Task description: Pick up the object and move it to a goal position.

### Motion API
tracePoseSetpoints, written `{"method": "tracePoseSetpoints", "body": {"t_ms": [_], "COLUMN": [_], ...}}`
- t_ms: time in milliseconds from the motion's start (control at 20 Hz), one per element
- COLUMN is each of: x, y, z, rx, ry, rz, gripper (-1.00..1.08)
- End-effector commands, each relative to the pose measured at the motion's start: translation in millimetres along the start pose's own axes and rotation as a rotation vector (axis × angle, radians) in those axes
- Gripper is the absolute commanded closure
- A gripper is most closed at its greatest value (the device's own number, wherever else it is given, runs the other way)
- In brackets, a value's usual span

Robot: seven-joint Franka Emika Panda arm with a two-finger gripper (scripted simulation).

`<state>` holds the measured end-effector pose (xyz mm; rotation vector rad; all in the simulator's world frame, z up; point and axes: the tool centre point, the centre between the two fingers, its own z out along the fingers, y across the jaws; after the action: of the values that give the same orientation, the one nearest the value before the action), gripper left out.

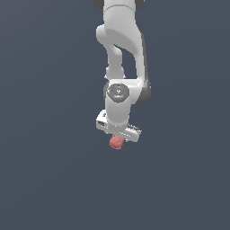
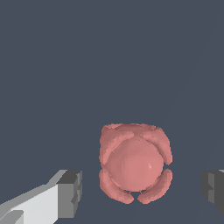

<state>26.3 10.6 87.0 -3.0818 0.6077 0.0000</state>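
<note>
A: How does the arm [image 1: 121, 49] stand?
B: It comes down from the top of the exterior view, white, with dark seams at the joints. A round grey joint cap faces the camera at the wrist [image 1: 118, 92].
A: And the hand below?
B: The gripper [image 1: 119, 134] points straight down. Its white body is tilted, lower toward the exterior view's right.
A: Are the jaws apart?
B: Yes, wide apart. In the wrist view the gripper [image 2: 142, 190] shows one grey pad [image 2: 70, 192] on a white finger at one edge and the other pad [image 2: 214, 190] at the opposite edge, with clear space between.
A: Do the pads touch anything?
B: No.
</note>
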Motion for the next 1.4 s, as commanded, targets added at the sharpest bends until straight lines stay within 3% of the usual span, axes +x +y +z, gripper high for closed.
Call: {"method": "tracePoseSetpoints", "body": {"t_ms": [0,600,650,1350], "x": [-0.4,0.1,0.1,0.2], "y": [0.1,-0.1,-0.1,1.8], "z": [7.0,47.7,47.7,43.0], "rx": [0.0,0.0,0.0,0.0], "ry": [-0.001,0.0,0.0,0.0], "rz": [0.0,0.004,0.004,0.004], "gripper": [-0.92,-0.92,1.08,1.08]}}
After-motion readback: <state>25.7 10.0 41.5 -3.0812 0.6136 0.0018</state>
